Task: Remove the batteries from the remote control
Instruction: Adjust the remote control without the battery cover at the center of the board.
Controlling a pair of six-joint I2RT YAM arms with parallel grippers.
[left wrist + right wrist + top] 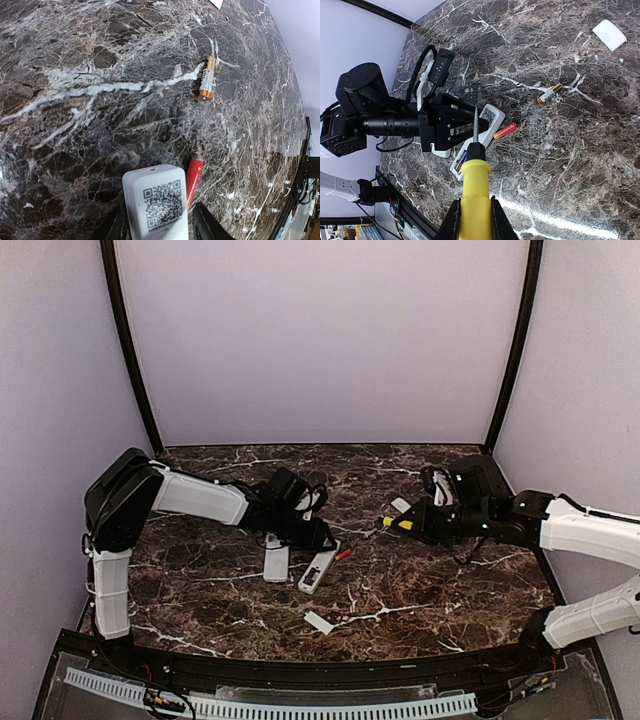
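A white remote control (318,570) (157,202) lies back-up on the marble, its QR label facing me. My left gripper (318,538) (159,216) is open with a finger on either side of the remote's end. A red battery (194,179) (343,554) (505,131) lies on the table right beside that end. Farther off rests a gold-and-white battery (206,78) (549,93). In the right wrist view the remote's (489,115) near end shows an open compartment. My right gripper (415,523) (474,202) is shut on a yellow-handled screwdriver (476,185), held above the table and pointing at the left gripper.
A second white remote (276,562) lies just left of the first. One flat white cover (319,622) sits near the front edge, another (400,505) (610,34) at the back by the right arm. Grey walls close in the dark marble table (450,590).
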